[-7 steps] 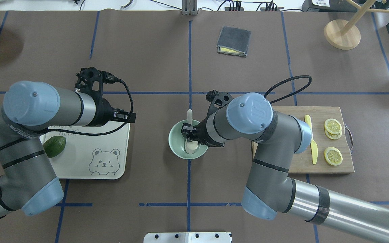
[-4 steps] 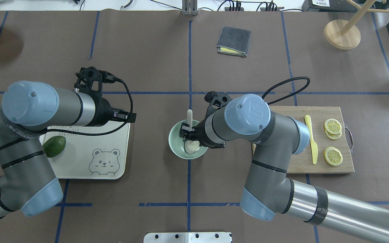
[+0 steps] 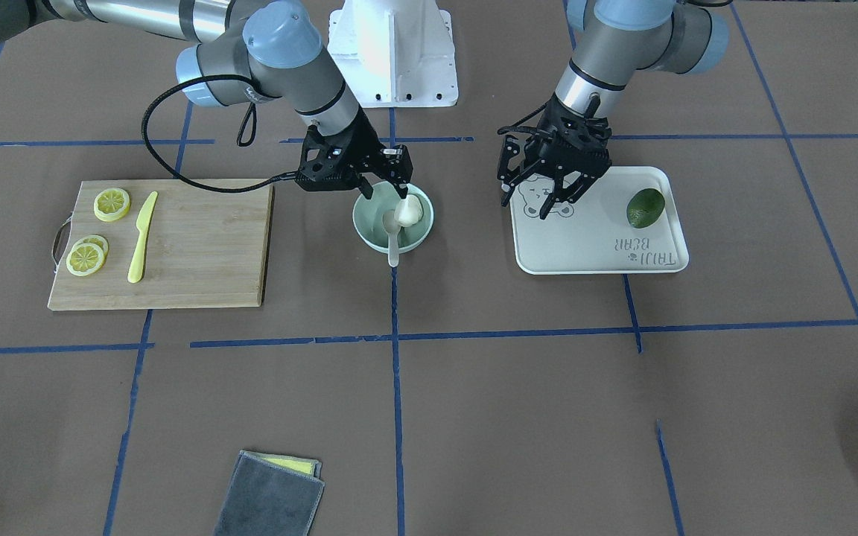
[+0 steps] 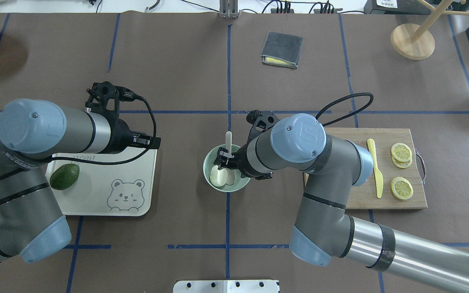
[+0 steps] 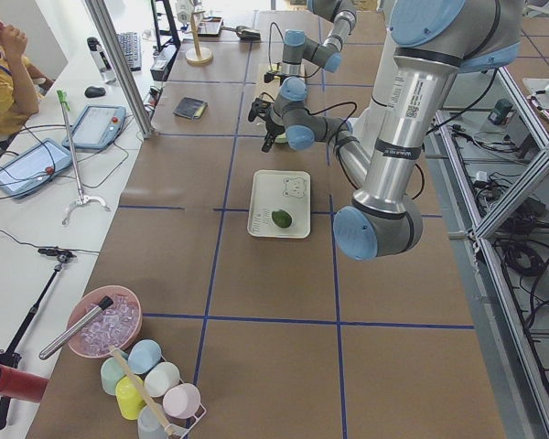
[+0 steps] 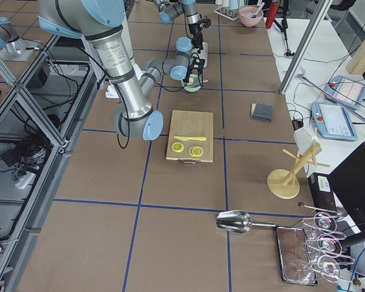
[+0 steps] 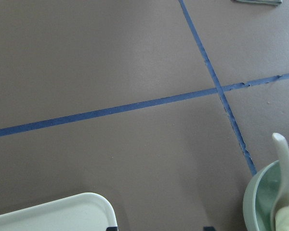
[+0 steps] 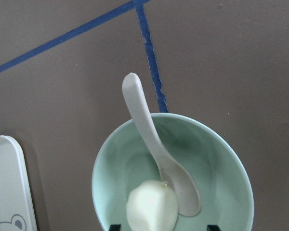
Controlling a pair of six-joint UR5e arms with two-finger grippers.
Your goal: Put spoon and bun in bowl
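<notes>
The mint-green bowl stands at the table's middle. The pale spoon lies in it, scoop down in the bowl and handle over the far rim; it also shows in the right wrist view. The white bun lies in the bowl beside the scoop, also in the right wrist view and the front view. My right gripper hangs just above the bowl, open, its fingertips apart from the bun on both sides. My left gripper is open and empty above the white tray's corner.
A white bear tray with a green fruit lies left of the bowl. A wooden board with a yellow knife and lemon slices lies to the right. A folded grey cloth lies far back.
The bun has shifted to the bowl's left side, still under the right gripper. The left arm has drawn back a little to the left.
</notes>
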